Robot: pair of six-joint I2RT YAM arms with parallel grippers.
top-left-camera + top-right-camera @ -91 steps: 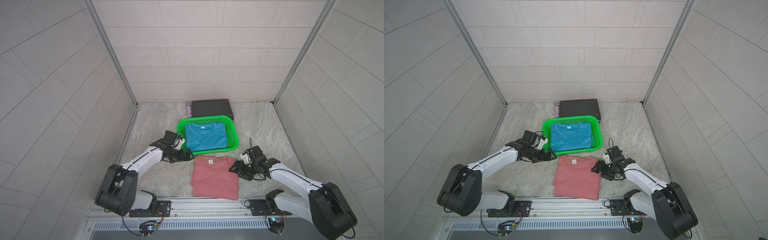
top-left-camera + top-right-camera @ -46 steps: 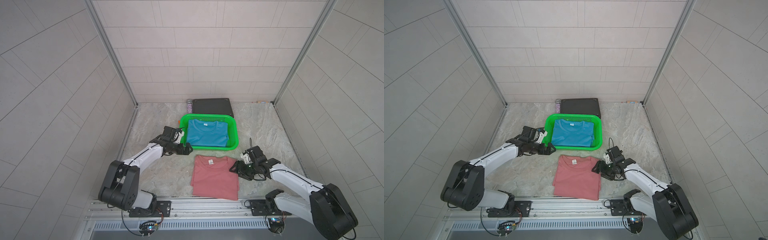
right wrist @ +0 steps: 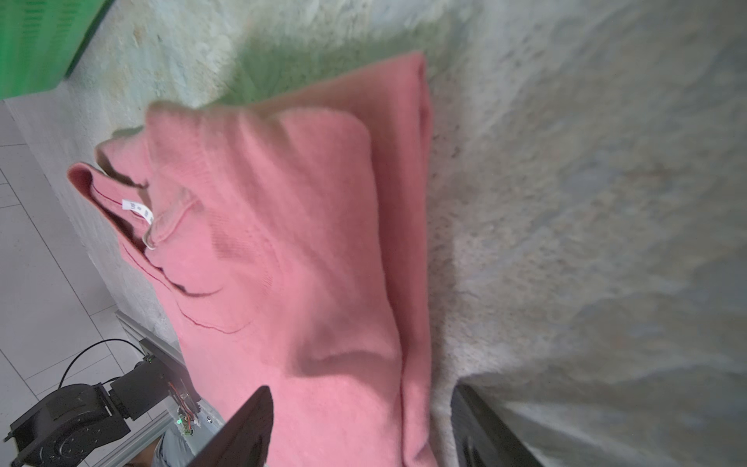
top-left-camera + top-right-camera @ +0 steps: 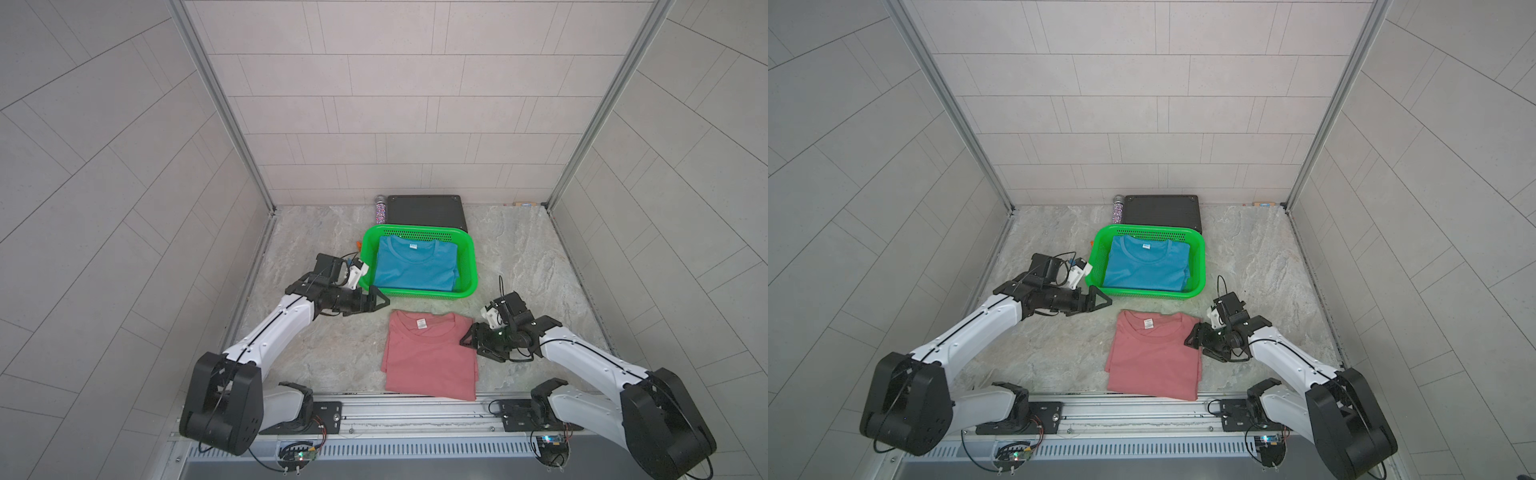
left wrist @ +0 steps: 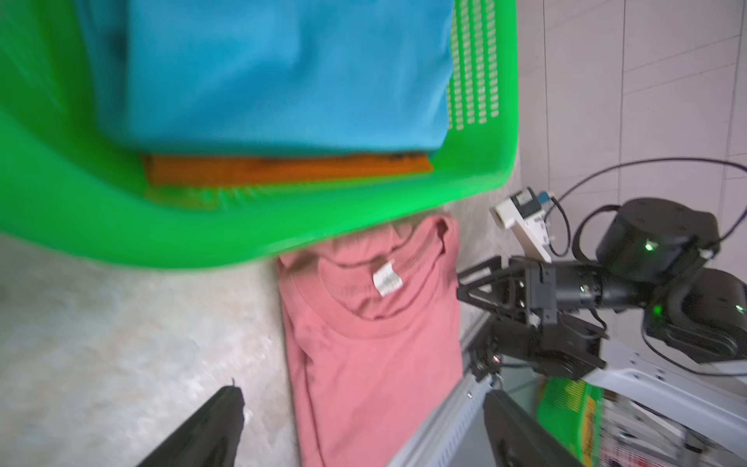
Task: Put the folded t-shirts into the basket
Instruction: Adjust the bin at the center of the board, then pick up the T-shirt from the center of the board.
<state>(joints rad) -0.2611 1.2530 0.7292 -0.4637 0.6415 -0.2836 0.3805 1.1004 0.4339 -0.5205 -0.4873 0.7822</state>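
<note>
Left gripper point(image 4: 379, 302) point(image 5: 364, 428): jaws spread wide, nothing between them. Its fingertips point(image 5: 220, 408) sit low over the grey marbled tabletop point(image 4: 324, 353), just off the near-left corner of the bright green perforated plastic basket point(image 4: 419, 296) point(image 4: 1142, 294). The left wrist view shows bare stone between tips and rim. Since a second ago this gripper has edged slightly away from the robot, following the basket.

Right gripper point(image 4: 471, 344) point(image 3: 364, 428): jaws spread, astride the right-hand edge of the dusty-pink folded cloth tee point(image 4: 430, 361) point(image 3: 283, 242). One finger point(image 3: 242, 428) is over cloth, the other over stone; no pinch. Position matches the earlier frames.

Basket: shifted away from the robot over the last second. In both top views its far rim now meets the near edge of the flat black rectangular case point(image 4: 424, 210); contact cannot be told.

Inside the basket: the sky-blue folded cloth tee point(image 4: 415, 270) point(image 5: 275, 68) is on top, collar toward the far rim. The orange folded cloth tee point(image 5: 283, 170) is beneath it, only its folded edge showing. Both travelled with the basket.

The pink tee lies flat on the robot side of the basket, collar toward it, unmoved. A strip of stone now separates collar and near rim; earlier they almost met.

A glittery cylindrical bottle point(image 4: 380, 210) stands beyond the basket's far-left corner, beside the case.
</note>
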